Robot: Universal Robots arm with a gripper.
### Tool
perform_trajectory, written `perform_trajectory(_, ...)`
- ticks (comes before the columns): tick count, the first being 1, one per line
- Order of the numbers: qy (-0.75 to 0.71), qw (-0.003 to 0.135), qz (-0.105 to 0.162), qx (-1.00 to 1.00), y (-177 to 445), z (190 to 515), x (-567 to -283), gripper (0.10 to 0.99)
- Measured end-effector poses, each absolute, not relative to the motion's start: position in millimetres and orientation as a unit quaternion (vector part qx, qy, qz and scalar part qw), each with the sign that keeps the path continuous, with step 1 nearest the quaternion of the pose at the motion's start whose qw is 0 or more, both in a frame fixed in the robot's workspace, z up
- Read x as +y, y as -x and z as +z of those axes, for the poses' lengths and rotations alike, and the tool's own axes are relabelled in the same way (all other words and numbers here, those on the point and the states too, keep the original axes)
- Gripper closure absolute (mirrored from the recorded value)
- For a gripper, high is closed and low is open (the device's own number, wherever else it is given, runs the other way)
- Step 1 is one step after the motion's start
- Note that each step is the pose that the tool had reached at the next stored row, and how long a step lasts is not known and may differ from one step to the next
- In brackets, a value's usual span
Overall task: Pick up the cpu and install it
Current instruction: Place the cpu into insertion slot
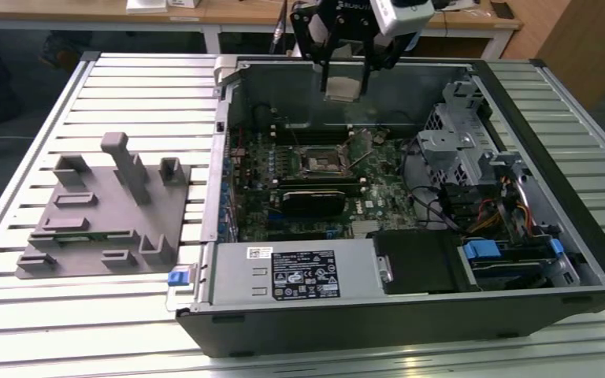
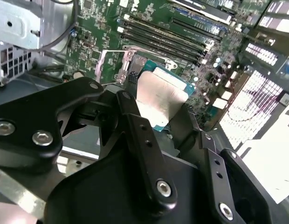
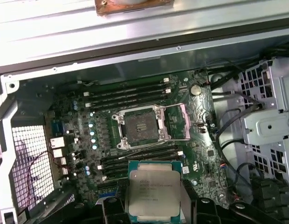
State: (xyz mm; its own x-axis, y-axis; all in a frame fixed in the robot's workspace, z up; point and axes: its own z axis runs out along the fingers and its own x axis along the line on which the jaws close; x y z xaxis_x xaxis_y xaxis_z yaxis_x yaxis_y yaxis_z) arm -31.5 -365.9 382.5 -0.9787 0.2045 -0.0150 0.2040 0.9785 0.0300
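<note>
My gripper hangs over the back part of the open computer case, shut on the cpu. In both wrist views the cpu is a flat silvery square on a green board, pinched at two opposite edges by the black fingers. The cpu is held above the motherboard, clear of it. The black metal-framed socket lies open on the board with its load frame swung aside. In the exterior view the socket sits below the gripper, toward the case's middle.
A grey fixture block with upright posts stands on the slatted table at the exterior view's left. Inside the case are memory slots, a drive cage with cables, and a power supply along the front wall.
</note>
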Motion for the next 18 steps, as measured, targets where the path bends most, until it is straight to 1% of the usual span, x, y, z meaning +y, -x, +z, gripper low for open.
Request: perform_trajectory(18, -0.201, 0.010, 0.013, 0.979, 31.5, 381.9, -365.7, 0.561)
